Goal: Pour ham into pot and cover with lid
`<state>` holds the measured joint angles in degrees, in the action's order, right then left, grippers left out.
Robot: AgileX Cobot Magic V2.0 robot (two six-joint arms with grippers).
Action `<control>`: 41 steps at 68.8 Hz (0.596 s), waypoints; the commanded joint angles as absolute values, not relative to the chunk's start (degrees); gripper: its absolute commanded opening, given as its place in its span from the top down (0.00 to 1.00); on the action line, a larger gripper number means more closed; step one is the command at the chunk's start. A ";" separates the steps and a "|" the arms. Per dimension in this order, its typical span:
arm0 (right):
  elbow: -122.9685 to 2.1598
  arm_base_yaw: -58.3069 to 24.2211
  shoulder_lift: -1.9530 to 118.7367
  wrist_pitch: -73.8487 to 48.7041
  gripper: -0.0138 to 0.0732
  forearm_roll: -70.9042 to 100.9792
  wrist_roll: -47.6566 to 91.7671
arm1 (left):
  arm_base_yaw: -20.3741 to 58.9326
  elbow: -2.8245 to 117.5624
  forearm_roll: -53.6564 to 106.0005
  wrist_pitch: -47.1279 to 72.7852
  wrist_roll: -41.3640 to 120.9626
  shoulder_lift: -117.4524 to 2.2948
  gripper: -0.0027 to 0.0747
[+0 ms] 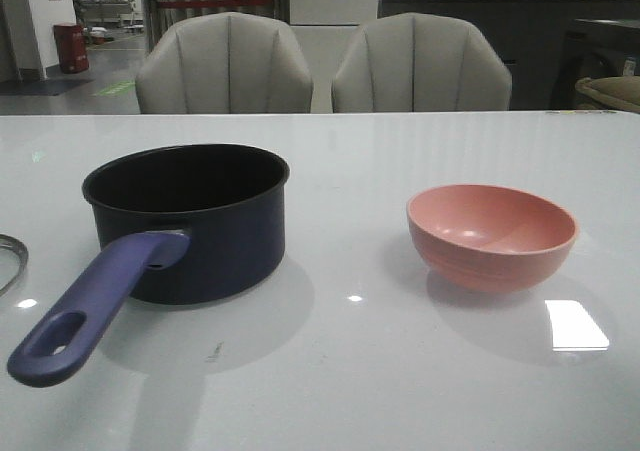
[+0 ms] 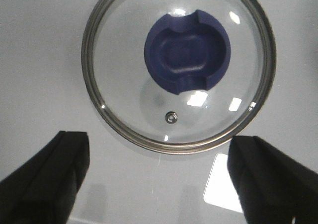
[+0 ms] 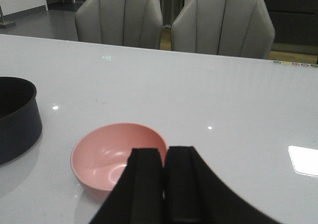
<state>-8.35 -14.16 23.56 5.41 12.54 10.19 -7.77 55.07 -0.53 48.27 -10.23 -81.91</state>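
Dark navy round saucepan [image 1: 190, 221] at left, uncovered; salmon-pink bowl [image 1: 492, 234] at right, apparently empty, ham not visible. Clear glass lid [image 2: 179, 67] flat on table at far left, under spread left gripper [image 2: 159, 177]. Right gripper [image 3: 164, 184] pressed together, empty, short of bowl's near side. Covering outstanding.

Lid under the open left gripper

The lid [image 2: 179, 67] lies flat on the white table [image 2: 39, 60], blue knob [image 2: 187, 57] up; the left gripper [image 2: 159, 179] hangs above, fingers [image 2: 44, 179] spread wide.

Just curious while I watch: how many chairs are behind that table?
2. One chair stands behind the table beyond the pot; the other chair stands beside it, beyond the pink bowl. Others may be out of frame.
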 commanded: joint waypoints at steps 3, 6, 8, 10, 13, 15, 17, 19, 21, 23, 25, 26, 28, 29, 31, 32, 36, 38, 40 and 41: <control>-9.98 -14.23 23.70 10.48 0.68 12.63 10.66 | -7.31 61.42 -0.86 48.48 -9.65 -85.27 0.20; -9.98 -14.23 23.70 10.48 0.68 12.63 10.66 | -7.31 62.82 -0.70 48.48 -9.52 -86.34 0.20; -9.98 -14.23 23.70 10.48 0.68 12.63 10.66 | -7.31 63.75 -0.43 48.48 -8.85 -87.00 0.20; -9.98 -14.23 23.70 10.48 0.68 12.63 10.66 | -7.31 64.63 0.00 48.48 -8.10 -87.61 0.20; -9.98 -14.23 23.70 10.48 0.68 12.63 10.66 | -7.31 66.23 1.03 48.75 -6.73 -88.76 0.20; -9.98 -14.23 23.70 10.48 0.68 12.63 10.66 | -7.31 66.94 1.59 48.90 -6.36 -89.31 0.20; -9.98 -14.23 23.70 10.48 0.68 12.63 10.66 | -7.31 67.55 1.70 49.03 -6.36 -89.94 0.20; -9.98 -14.23 23.70 10.48 0.68 12.63 10.66 | -7.31 68.17 1.87 49.36 -6.36 -90.51 0.20; -9.98 -14.23 23.70 10.48 0.68 12.63 10.66 | -7.31 68.52 1.87 49.69 -6.36 -91.10 0.20; -9.98 -14.23 23.70 10.48 0.68 12.63 10.66 | -7.31 69.22 1.87 50.15 -6.23 -91.97 0.20; -9.98 -14.23 23.70 10.48 0.68 12.63 10.66 | -7.31 69.76 2.01 50.74 -5.55 -92.73 0.21; -9.98 -14.23 23.70 10.48 0.68 12.63 10.66 | -7.31 70.11 2.16 51.07 -5.41 -93.31 0.21; -9.98 -14.23 23.70 10.48 0.68 12.63 10.66 | -7.31 70.56 2.34 51.81 -5.11 -93.97 0.21; -9.98 -14.23 23.70 10.48 0.68 12.63 10.66 | -7.31 70.75 2.34 52.06 -5.11 -94.16 0.21; -9.98 -14.23 23.70 10.48 0.68 12.63 10.66 | -7.31 71.14 2.47 52.22 -5.11 -94.93 0.21; -9.98 -14.23 23.70 10.48 0.68 12.63 10.66 | -7.31 71.39 2.58 52.51 -5.11 -95.35 0.21; -9.98 -14.23 23.70 10.48 0.68 12.63 10.66 | -7.31 72.12 3.25 52.98 -5.11 -96.16 0.21; -9.98 -14.23 23.70 10.48 0.68 12.63 10.66 | -7.31 72.33 3.51 53.10 -5.11 -96.81 0.21; -9.98 -14.23 23.70 10.48 0.68 12.63 10.66 | -7.05 72.56 3.83 53.10 -4.99 -97.14 0.21; -9.98 -14.23 23.70 10.48 0.68 12.63 10.66 | -7.05 72.71 3.83 53.25 -4.99 -97.16 0.21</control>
<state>-8.35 -14.16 23.52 5.41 12.54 10.19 -7.66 70.06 2.50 53.25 -5.26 -98.28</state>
